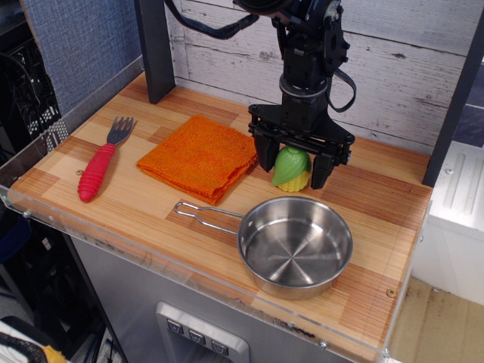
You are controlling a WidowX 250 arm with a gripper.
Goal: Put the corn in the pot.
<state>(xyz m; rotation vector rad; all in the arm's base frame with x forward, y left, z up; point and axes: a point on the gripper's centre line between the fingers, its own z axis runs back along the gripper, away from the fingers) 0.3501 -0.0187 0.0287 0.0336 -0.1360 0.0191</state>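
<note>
The corn (292, 169), a light green dome over a yellow kernelled base, stands on the wooden table just behind the pot. The pot (296, 244) is a shallow shiny steel pan with a wire-loop handle pointing left; nothing is in it. My gripper (293, 168) is lowered around the corn, open, with one black finger (265, 155) to the corn's left and the other to its right. The fingers stand a little apart from the corn's sides.
An orange cloth (202, 155) lies left of the corn. A fork with a red handle (99, 165) lies at the far left. A dark post (155, 47) stands at the back left, a plank wall behind. The table (378, 287) has a transparent front lip.
</note>
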